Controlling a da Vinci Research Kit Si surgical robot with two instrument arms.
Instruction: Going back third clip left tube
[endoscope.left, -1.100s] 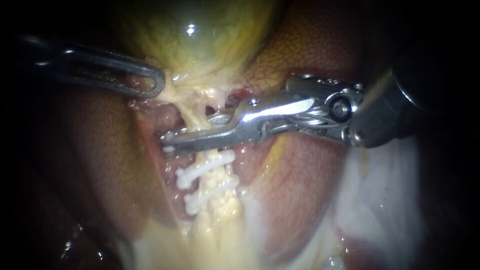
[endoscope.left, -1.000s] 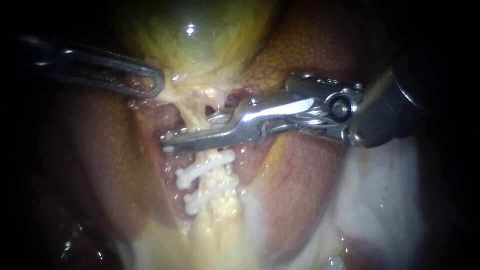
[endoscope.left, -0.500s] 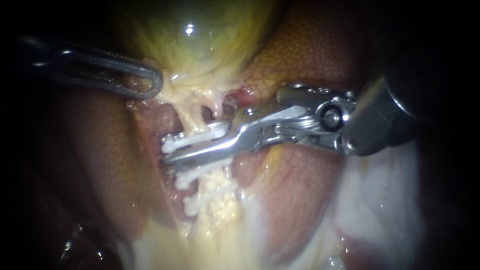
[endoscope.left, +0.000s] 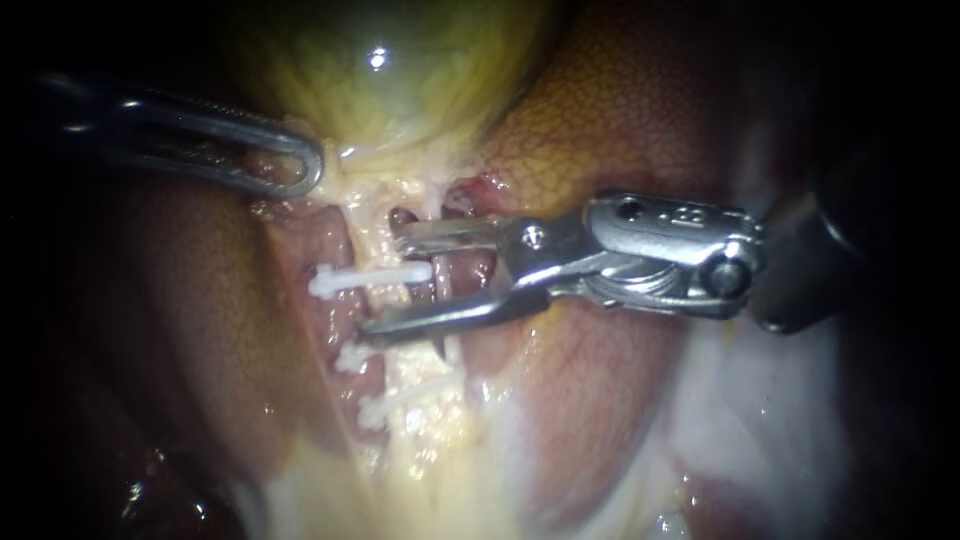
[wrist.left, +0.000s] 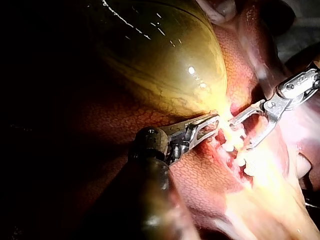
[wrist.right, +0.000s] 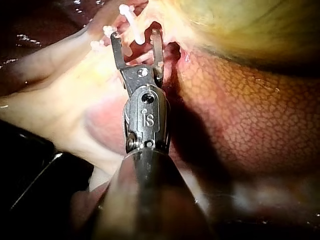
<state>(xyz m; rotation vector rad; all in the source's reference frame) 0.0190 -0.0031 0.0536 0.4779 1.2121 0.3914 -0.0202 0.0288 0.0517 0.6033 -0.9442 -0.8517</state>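
Note:
On the pale left tube (endoscope.left: 378, 240), below the yellow-green gallbladder (endoscope.left: 390, 90), a white clip (endoscope.left: 365, 277) lies crosswise. Two more white clips (endoscope.left: 350, 358) (endoscope.left: 378, 408) sit lower on the same strand. My right instrument (endoscope.left: 385, 280) comes in from the right with its jaws open, one above and one below the top clip's right end, gripping nothing. In the right wrist view those jaws (wrist.right: 135, 36) gape on either side of that clip's near end. My left instrument (endoscope.left: 295, 165) is shut on tissue at the gallbladder's neck, also seen in its own view (wrist.left: 206, 125).
Mottled red-brown liver (endoscope.left: 600, 130) lies on both sides of the tube. Pale whitish tissue (endoscope.left: 760, 400) spreads at the lower right. A second thin strand (endoscope.left: 440, 205) runs beside the left tube, just above the right instrument's upper jaw.
My right instrument's jaws, shut across the tube a second ago, have opened and drawn back to the right, leaving a white clip on the tube. The left instrument has held still.

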